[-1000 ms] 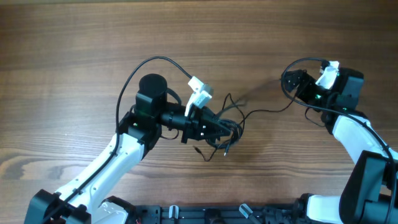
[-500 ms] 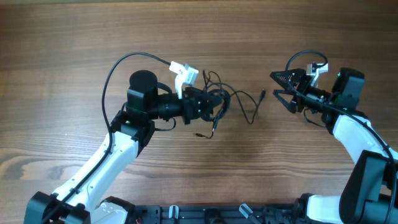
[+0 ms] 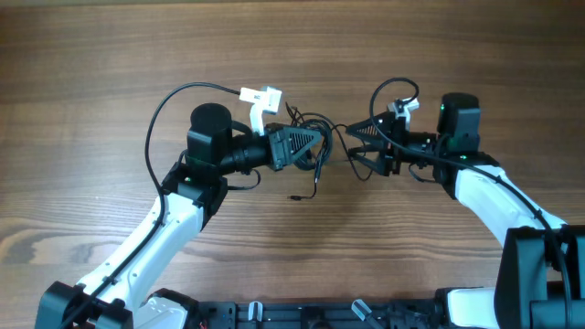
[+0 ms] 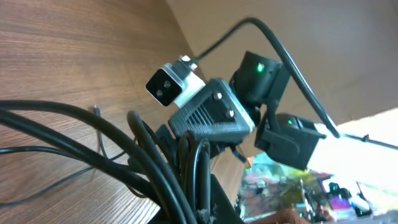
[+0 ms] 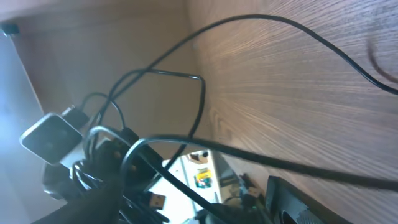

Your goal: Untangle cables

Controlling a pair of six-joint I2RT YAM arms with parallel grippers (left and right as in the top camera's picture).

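The cables [image 3: 322, 135] are thin black cords bunched in a loose knot between my two grippers at mid-table. My left gripper [image 3: 313, 146] points right and is shut on the bunch; in the left wrist view the cords [image 4: 155, 168] run through its fingers [image 4: 200, 208]. One cord hangs down to a small plug [image 3: 294, 196] on the table. My right gripper [image 3: 356, 144] points left, open, its fingers on either side of cords at the bunch's right edge. In the right wrist view cords [image 5: 199, 93] cross between its fingers [image 5: 205, 205]. The pale plug is not visible.
The wooden table [image 3: 110, 64] spreads all round. Thicker black robot wires [image 3: 169, 100] [image 3: 388, 87] loop over the left arm and the right wrist. The arm bases stand at the front edge [image 3: 274, 315].
My right gripper swung far left from the table's right side to the bunch, jaws open. My left gripper moved up and slightly left with the bunch.
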